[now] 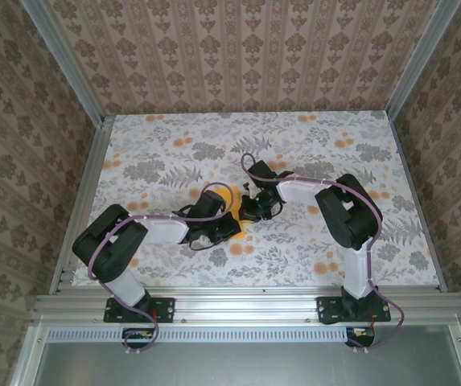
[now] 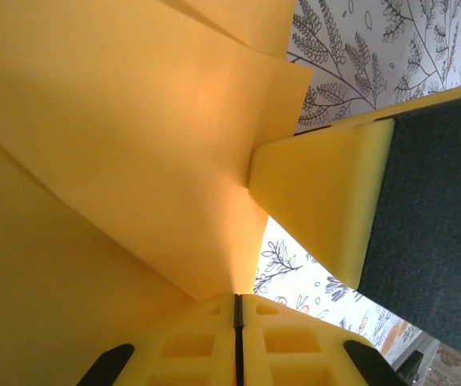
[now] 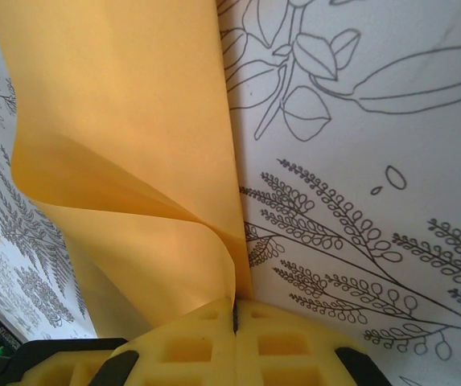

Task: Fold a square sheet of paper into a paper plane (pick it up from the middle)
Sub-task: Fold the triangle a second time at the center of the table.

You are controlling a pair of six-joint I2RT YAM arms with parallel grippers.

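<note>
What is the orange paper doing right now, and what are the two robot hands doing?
orange paper: bent and folded over in layers, pinched by both grippers.
left gripper: shut, with the paper's edge nipped between its yellow pads.
right gripper: shut, pinching another part of the paper above the flowery table.

From above, my two wrists cover most of the square sheet of paper [image 1: 229, 198]. Only an orange sliver shows between them, so I cannot tell its outline or folds. At my left wrist the sheet runs off the top, left and bottom edges, and a yellow-padded finger [image 2: 318, 201] is cut off at the right. At my right wrist the sheet leaves the top edge and hides part of the worktop [image 3: 359, 161].
</note>
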